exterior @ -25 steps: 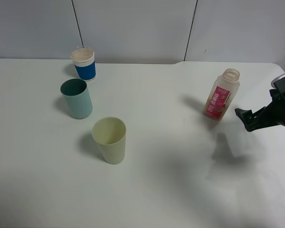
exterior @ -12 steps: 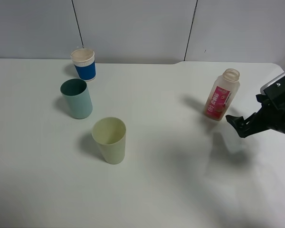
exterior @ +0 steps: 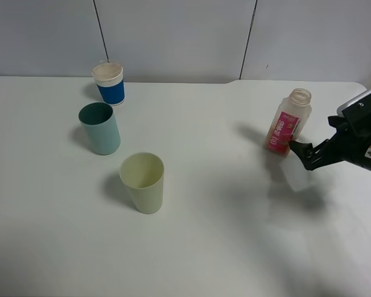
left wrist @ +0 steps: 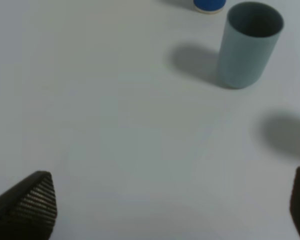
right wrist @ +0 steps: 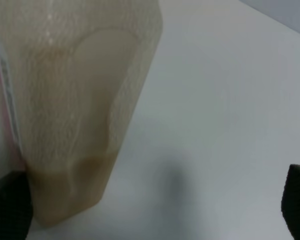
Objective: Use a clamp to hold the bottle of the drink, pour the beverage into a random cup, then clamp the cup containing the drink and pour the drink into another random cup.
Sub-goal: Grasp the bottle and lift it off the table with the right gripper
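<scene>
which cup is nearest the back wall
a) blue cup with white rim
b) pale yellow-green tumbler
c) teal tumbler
a: in the exterior high view the blue cup with white rim stands farthest back, behind the teal tumbler, with the pale yellow-green tumbler nearest the front.

Worktop (exterior: pixel 222 247): plain white, matte, fills most of the high view. Its far right corner is rounded and in frame. The back edge runs along the wall, with a small step just right of centre.

Wall (exterior: pixel 173 37): flat pale grey panels, split by two thin dark seams (exterior: pixel 100 25), both leaning slightly off vertical.

Lighting: even and diffuse. Shadows on the worktop are soft-edged and light grey. In both wrist views the same surface reads a cooler grey-white.
</scene>
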Tool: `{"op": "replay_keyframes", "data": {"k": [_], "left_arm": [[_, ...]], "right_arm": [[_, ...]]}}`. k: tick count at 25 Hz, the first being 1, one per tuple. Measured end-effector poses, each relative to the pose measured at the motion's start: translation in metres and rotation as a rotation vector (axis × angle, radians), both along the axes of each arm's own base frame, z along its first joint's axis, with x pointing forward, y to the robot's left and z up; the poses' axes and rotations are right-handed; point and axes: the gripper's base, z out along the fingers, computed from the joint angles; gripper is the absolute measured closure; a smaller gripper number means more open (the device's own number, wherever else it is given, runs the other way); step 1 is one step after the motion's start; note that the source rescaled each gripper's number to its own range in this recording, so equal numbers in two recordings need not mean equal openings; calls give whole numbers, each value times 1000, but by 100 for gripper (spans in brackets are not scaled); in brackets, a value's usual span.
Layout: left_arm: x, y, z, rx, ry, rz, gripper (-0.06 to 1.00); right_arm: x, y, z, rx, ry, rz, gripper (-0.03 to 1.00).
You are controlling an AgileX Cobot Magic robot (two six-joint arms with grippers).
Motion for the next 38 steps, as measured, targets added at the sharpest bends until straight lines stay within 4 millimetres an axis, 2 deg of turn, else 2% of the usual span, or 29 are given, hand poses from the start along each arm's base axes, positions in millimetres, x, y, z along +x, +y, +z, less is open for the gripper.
{"op": "replay_keyframes", "data": {"k": [11, 12, 17, 30, 33, 36, 38], "left_arm": [[0, 0, 0, 0, 0, 0, -1], [0, 0, 0, 0, 0, 0, -1], [0, 0, 0, 0, 0, 0, -1], [0, 0, 0, 0, 0, 0, -1], [0, 0, 0, 0, 0, 0, -1], [0, 0, 0, 0, 0, 0, -1], [0, 0, 0, 0, 0, 0, -1]], "right_arm": [[4, 4, 1, 35, -9, 46, -3], [8, 8, -12, 84, 27, 92, -3], [6, 10, -26, 116, 59, 109, -3], [26, 15, -31, 105, 26, 187, -3], [31, 22, -41, 106, 45, 235, -3], [32, 25, -43, 106, 48, 252, -3], [40, 35, -43, 99, 36, 305, -3]]}}
